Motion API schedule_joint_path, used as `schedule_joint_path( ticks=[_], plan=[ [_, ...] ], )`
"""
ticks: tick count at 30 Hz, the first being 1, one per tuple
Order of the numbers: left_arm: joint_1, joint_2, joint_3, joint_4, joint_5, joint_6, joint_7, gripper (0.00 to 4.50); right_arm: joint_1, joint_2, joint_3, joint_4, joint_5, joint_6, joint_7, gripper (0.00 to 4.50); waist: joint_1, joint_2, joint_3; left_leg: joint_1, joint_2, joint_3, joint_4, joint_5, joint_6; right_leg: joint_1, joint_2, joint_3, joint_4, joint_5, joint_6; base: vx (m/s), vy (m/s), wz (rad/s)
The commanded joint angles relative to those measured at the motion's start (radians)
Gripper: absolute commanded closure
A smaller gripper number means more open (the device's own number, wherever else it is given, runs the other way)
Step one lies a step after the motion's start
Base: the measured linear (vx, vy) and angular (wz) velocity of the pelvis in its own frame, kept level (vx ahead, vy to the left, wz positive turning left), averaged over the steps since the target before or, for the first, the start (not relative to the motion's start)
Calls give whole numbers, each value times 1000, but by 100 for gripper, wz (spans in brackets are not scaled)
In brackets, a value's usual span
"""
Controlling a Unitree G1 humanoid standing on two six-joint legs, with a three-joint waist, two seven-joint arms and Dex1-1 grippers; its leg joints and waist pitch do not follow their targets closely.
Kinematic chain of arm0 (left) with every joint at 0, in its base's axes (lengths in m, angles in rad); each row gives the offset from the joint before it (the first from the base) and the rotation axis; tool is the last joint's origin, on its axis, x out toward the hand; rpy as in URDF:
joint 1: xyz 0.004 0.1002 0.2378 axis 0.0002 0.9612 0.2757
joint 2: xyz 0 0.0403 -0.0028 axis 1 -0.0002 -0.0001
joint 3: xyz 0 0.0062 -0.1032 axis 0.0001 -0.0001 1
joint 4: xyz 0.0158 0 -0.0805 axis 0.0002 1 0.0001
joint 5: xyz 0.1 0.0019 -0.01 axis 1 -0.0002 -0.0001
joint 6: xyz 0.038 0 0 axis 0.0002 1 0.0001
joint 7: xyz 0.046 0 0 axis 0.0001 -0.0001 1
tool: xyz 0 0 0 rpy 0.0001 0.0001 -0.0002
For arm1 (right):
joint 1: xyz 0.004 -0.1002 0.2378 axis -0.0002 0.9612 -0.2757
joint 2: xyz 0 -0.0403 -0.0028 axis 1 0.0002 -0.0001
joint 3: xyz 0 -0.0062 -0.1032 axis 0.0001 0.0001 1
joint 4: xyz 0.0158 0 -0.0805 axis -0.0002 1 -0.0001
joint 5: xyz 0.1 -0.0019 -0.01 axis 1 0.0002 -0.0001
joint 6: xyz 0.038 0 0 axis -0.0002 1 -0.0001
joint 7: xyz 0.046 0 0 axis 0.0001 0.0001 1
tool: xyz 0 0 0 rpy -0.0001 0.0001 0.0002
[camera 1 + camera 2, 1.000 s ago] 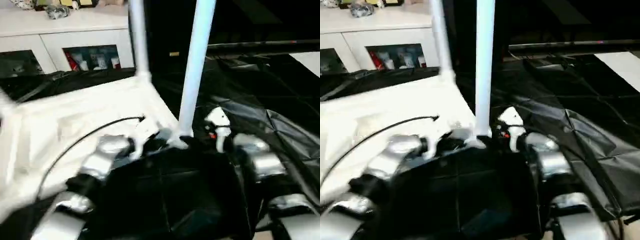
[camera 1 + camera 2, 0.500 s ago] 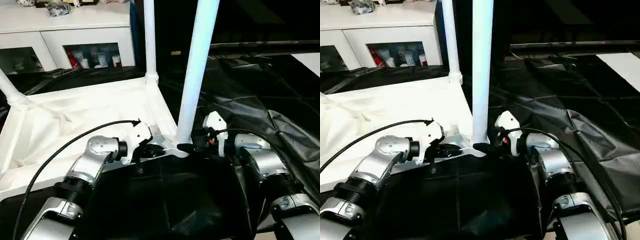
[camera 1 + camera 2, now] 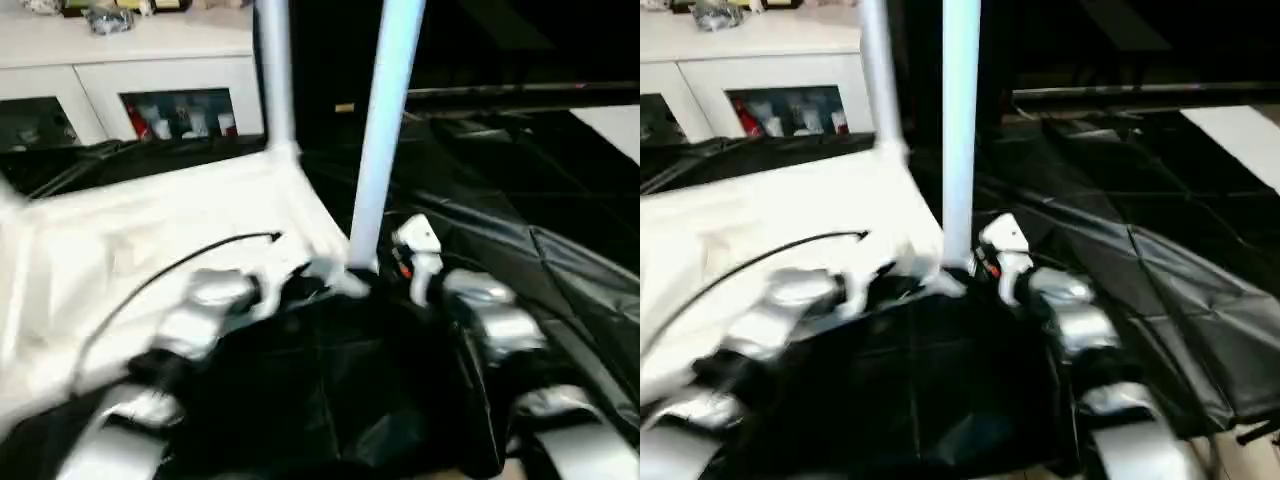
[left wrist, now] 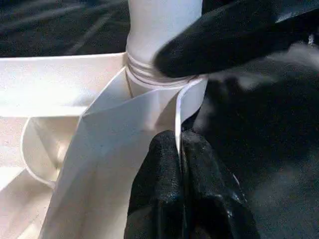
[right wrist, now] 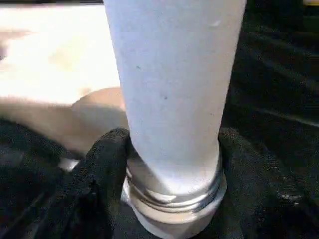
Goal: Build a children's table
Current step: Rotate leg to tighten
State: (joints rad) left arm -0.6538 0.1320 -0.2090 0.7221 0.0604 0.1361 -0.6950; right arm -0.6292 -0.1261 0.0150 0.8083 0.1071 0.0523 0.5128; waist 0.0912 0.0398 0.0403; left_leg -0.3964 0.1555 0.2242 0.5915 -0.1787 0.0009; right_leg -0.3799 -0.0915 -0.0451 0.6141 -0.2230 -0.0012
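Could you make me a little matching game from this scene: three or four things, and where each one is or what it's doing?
Things:
1. left gripper
2. right gripper
3. near leg
4. cabinet

States:
a. stands upright in a corner socket
b. pinches the tabletop's thin edge
c. at the back, behind the tabletop
d. fingers either side of the leg's base

Pairs: 1-b, 2-d, 3-a, 4-c

A white leg (image 3: 960, 130) stands upright at the near corner of the tabletop (image 3: 770, 225) (a second leg (image 3: 878, 80) rises behind), silver forearms either side.
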Motion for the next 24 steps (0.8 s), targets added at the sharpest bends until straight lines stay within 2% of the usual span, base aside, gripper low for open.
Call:
schedule_joint_path(
  ticks=[1, 3, 4, 5, 6, 7, 10, 13, 14, 16, 20, 24],
  plan=[
    [-1, -34, 43, 60, -15, 11, 119, 450, 17, 17, -31, 52, 1, 58, -97, 199, -2, -8, -51, 41, 87, -53, -88, -275, -15, 12, -78, 44, -84, -195, -209, 0, 0, 0],
    [-29, -75, 48, 102, -1, 4, 196, 450, 8, 60, -26, 63, -12, 57, -173, 199, 3, -13, -55, 38, 85, -54, -85, -256, -9, 17, -81, 43, -80, -151, -212, 0, 0, 0],
    [-38, -92, 49, 117, 3, 1, 219, 450, 3, 79, -17, 65, -20, 56, -199, 199, 4, 2, -54, 36, 85, -56, -85, -254, -10, 16, -83, 44, -79, -144, -212, 0, 0, 0],
    [-47, -110, 48, 131, 5, -7, 230, 450, -1, 103, -5, 64, -28, 54, -220, 199, 1, -6, -55, 36, 83, -55, -86, -255, -12, 19, -79, 41, -81, -125, -208, 0, 0, 0],
    [-48, -114, 45, 131, 2, -11, 219, 450, -3, 110, 4, 59, -34, 48, -214, 199, 4, -7, -57, 34, 82, -55, -85, -245, -8, 21, -81, 41, -79, -114, -208, 0, 0, 0],
    [-50, -115, 42, 133, 2, -15, 211, 450, -4, 114, 13, 53, -44, 42, -211, 199, 6, -2, -57, 33, 82, -55, -83, -243, 2, 21, -83, 42, -80, -107, -205, 0, 0, 0],
    [-49, -110, 32, 134, 4, -27, 184, 450, -1, 116, 19, 35, -50, 34, -194, 199, 8, -4, -57, 31, 82, -55, -82, -237, 23, 23, -83, 41, -82, -112, -199, 0, 0, 0],
    [-32, -76, 13, 114, -3, -57, 88, 450, 15, 85, 29, -14, -33, 7, -100, 199, 11, -6, -58, 30, 84, -55, -81, -227, 35, 24, -85, 41, -83, -121, -191, 0, 0, 0],
    [-24, -64, 9, 102, -10, -64, 50, 450, 17, 68, 26, -30, -18, 7, -58, 130, 12, -6, -58, 30, 84, -55, -80, -221, 39, 24, -84, 41, -82, -114, -191, 0, 0, 0],
    [-12, -46, 3, 85, -18, -74, -4, 450, 20, 41, 23, -52, -1, 8, 3, 128, 15, -7, -60, 28, 84, -54, -78, -203, 54, 27, -84, 39, -78, -89, -199, 0, 0, 0],
    [32, 21, -10, 20, -48, -102, -162, 450, 34, -84, 47, -124, 24, 19, 238, 84, 22, -11, -59, 23, 86, -49, -71, -164, 90, 29, -80, 35, -72, -50, -215, 0, 0, 0],
    [63, 59, -15, -34, -82, -107, -276, 450, 48, -153, 62, -164, 35, 23, 366, 59, 27, -10, -60, 24, 90, -47, -68, -152, 98, 24, -81, 34, -68, -62, -232, 0, 0, 0]
  ],
)
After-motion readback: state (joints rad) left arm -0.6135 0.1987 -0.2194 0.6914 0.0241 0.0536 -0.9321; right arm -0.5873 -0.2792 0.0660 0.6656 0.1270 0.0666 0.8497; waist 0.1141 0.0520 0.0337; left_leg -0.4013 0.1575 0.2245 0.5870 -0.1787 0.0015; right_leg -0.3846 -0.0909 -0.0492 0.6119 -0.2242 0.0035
